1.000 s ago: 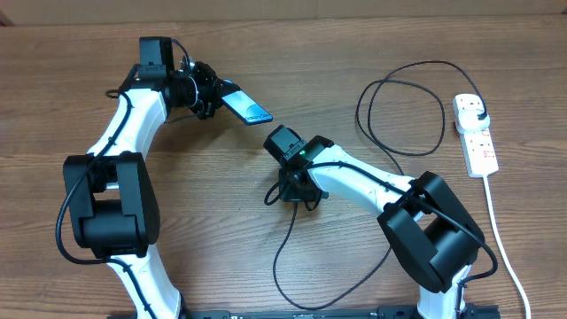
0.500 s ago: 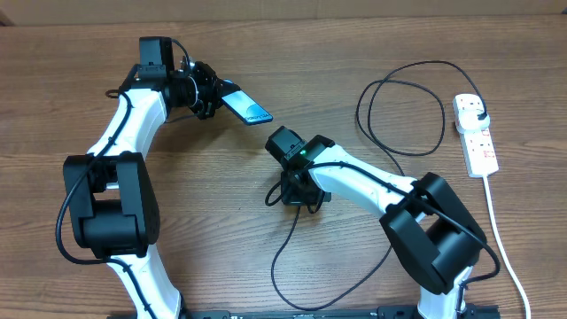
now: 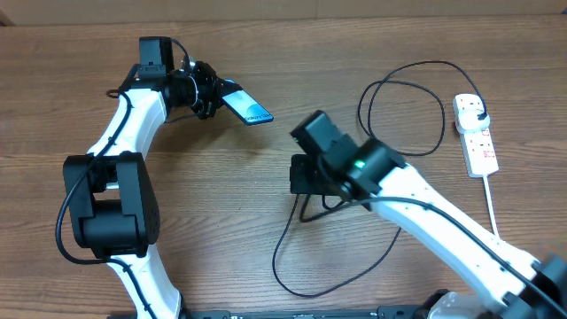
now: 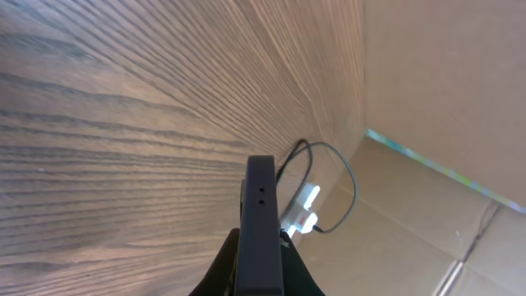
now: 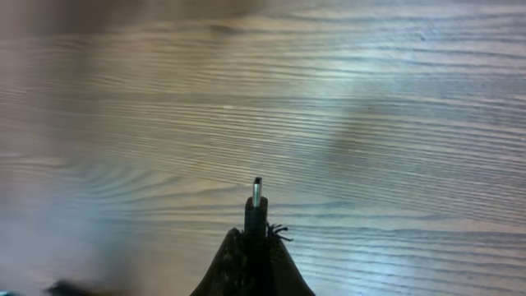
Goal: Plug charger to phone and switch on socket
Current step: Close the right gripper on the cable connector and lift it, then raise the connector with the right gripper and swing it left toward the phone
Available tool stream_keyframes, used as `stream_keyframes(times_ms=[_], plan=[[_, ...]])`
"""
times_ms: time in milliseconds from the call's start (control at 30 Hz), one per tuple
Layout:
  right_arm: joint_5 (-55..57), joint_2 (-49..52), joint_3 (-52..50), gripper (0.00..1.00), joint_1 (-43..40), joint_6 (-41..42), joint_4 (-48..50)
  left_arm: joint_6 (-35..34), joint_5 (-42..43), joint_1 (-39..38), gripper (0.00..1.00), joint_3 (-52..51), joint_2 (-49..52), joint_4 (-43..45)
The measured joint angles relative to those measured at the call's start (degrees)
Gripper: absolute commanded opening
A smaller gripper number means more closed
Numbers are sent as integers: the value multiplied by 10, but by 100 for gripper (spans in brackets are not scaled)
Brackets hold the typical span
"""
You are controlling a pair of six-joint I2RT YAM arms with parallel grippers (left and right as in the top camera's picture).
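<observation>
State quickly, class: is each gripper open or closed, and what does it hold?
Left gripper: closed on the phone.
Right gripper: closed on the charger.

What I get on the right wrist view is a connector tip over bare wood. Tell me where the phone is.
Observer: The phone is in the left gripper, which is shut on it. In the overhead view it lies up and to the left of the right gripper.
Operator: Give me the charger's other end.
Observer: The charger loops across the table, and its black plug sits in the socket at the right edge.
Operator: Say how the phone faces.
Observer: Its blue screen shows from above, tilted. The left wrist view sees only its thin dark edge.
</observation>
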Motion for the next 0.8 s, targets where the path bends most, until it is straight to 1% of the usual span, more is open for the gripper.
stream_keyframes(times_ms=[133, 200, 367, 500, 633, 800], plan=[[-31, -37, 0, 4, -7, 3, 16, -2, 35, 0, 4, 0, 0, 23], [-50, -51, 0, 4, -7, 3, 31, -7, 68, 0, 4, -2, 0, 54], [-91, -70, 0, 4, -7, 3, 61, -54, 170, 0, 4, -3, 0, 175], [-112, -72, 0, 4, -7, 3, 83, -100, 226, -3, 4, -4, 0, 265], [-123, -72, 0, 4, -7, 10, 92, -141, 253, -9, 4, -4, 0, 321], [-134, -72, 0, 4, -27, 32, 98, -163, 266, -17, 4, -4, 0, 358]])
